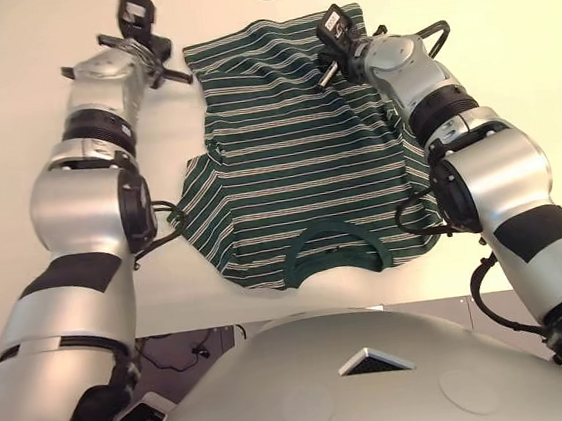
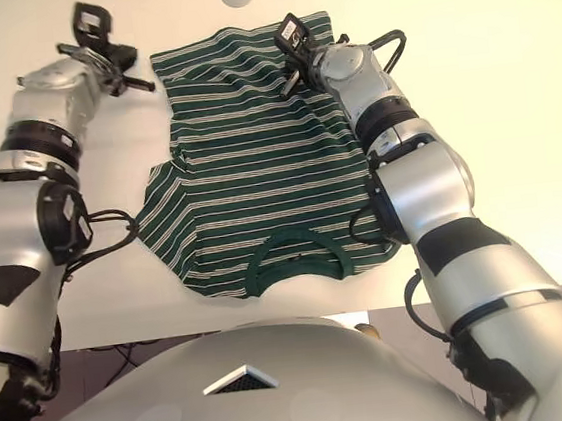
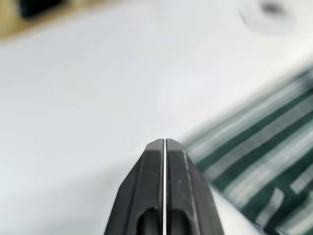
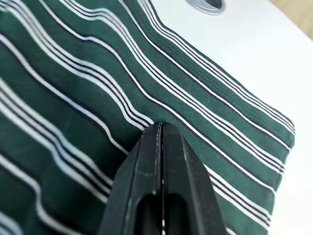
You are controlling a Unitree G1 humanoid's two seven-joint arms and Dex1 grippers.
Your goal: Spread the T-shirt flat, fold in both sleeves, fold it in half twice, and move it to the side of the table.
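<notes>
Seen from the head, the dark green, white-striped cotton T-shirt (image 1: pixel 287 170) lies flat at the middle of the white table (image 1: pixel 504 36), collar nearest, sleeves not yet tucked in (the sleeve folds, both halvings and the move remain). At the left wrist, the left gripper (image 3: pixel 165 142) has its jaws pressed together over bare table beside the shirt. At the right wrist, the right gripper (image 4: pixel 159 126) has its jaws closed against the cloth; whether they pinch it is unclear

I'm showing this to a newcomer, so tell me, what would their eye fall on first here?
The dark green, white-striped T-shirt lies spread on the white table, collar nearest the robot. The left claw is shut over bare table beside the shirt's far left corner, while the right claw is shut over the cloth near its far right corner.
</notes>
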